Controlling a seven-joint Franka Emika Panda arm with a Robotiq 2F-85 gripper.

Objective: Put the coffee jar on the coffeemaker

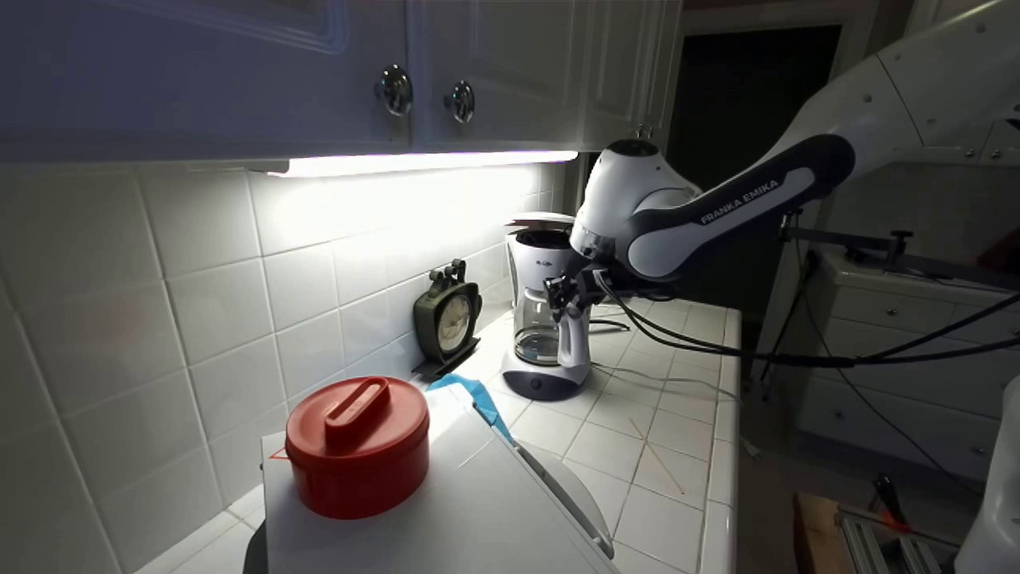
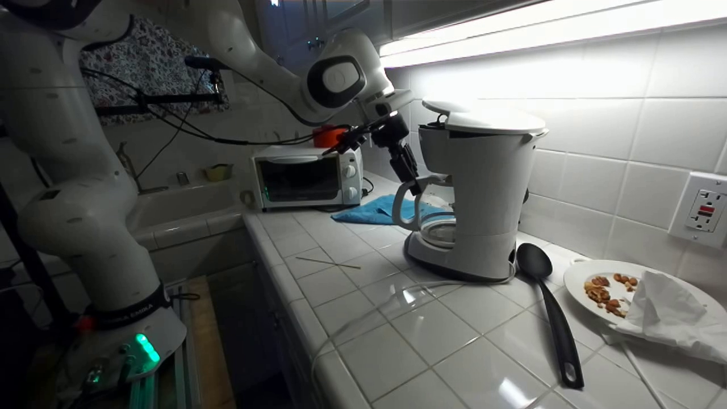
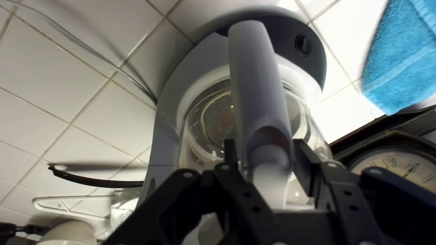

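The coffee jar, a clear glass carafe (image 1: 535, 344) with a pale handle, stands upright in the white coffeemaker (image 1: 544, 260), over its base plate. In an exterior view its handle (image 2: 400, 205) points out of the front of the coffeemaker (image 2: 488, 199), whose lid is raised. My gripper (image 2: 417, 186) is at the top of the handle. In the wrist view the fingers of my gripper (image 3: 265, 146) stand close on both sides of the handle (image 3: 253, 78); whether they press on it I cannot tell. The glass body (image 3: 218, 112) lies below, partly hidden by the handle.
A dark clock-like object (image 1: 455, 321) stands by the wall. A blue cloth (image 2: 366, 210) lies beside the white toaster oven (image 2: 301, 176), which bears a red container (image 1: 358, 454). A black spoon (image 2: 550, 318), a plate (image 2: 576, 284) and a cord (image 2: 363, 312) lie behind the machine. Cabinets (image 1: 494, 96) hang overhead.
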